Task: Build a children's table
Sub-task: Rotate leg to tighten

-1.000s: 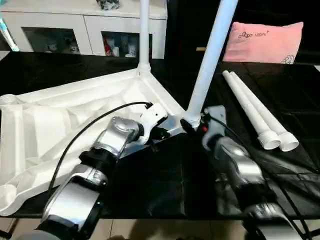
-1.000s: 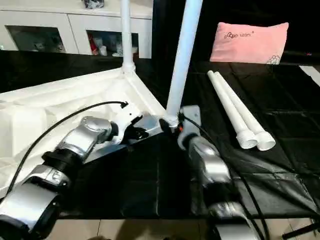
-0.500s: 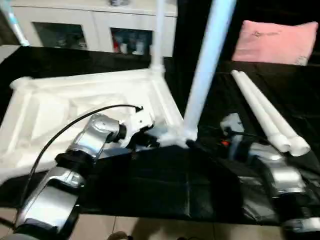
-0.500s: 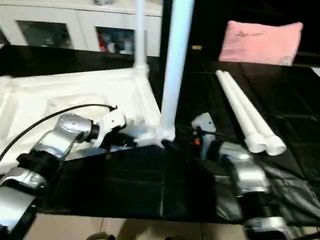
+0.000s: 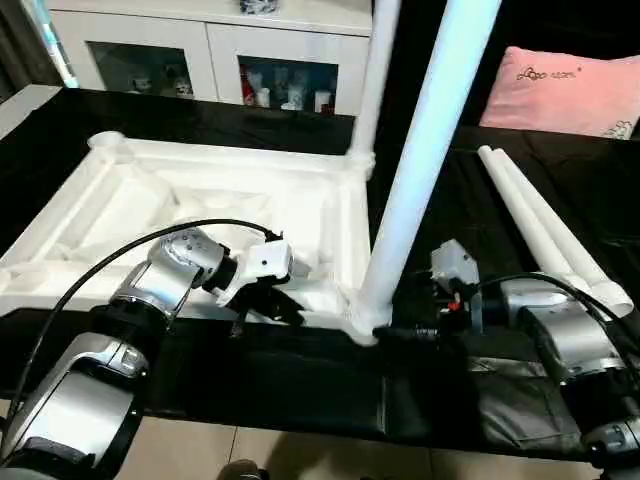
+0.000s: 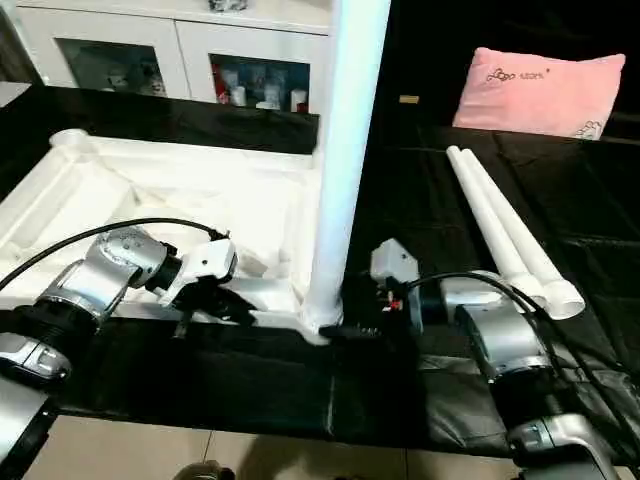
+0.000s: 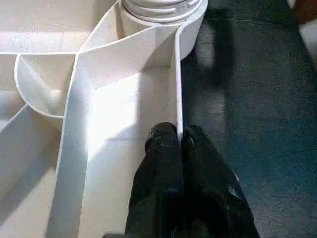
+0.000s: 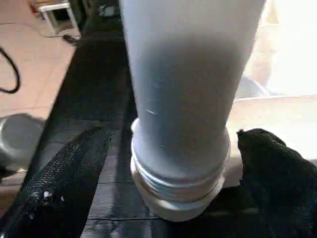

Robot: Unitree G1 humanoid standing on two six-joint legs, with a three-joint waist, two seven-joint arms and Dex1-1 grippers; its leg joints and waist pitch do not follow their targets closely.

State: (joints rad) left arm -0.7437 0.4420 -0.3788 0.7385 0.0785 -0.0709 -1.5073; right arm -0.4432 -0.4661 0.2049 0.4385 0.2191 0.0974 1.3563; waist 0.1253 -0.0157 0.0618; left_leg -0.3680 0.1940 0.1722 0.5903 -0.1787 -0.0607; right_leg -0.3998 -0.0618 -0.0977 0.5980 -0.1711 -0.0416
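The white tabletop (image 5: 150, 190) lies upside down on the black table, ribs up. One leg (image 5: 375, 80) stands in its far right socket. A second leg (image 5: 420, 170) stands in the near right socket (image 7: 163, 10). Two more legs (image 5: 540, 220) lie side by side on the right. My left gripper (image 7: 178, 144) is shut on the tabletop's near rim wall, a short way left of the near leg. My right gripper (image 8: 173, 163) is open, and its fingers (image 8: 64, 168) stand on either side of that leg's threaded base with a gap on each side.
A white cabinet (image 5: 200, 50) with glass doors stands behind the table, and a pink pillow (image 5: 565, 90) lies at the far right. The black cloth (image 5: 300, 390) ends at the table's front edge just below my forearms.
The tabletop has turned, and it now lies squarer to me. My right forearm has swung out to the right, its fingers still at the near leg's base. The left gripper stays on the rim.
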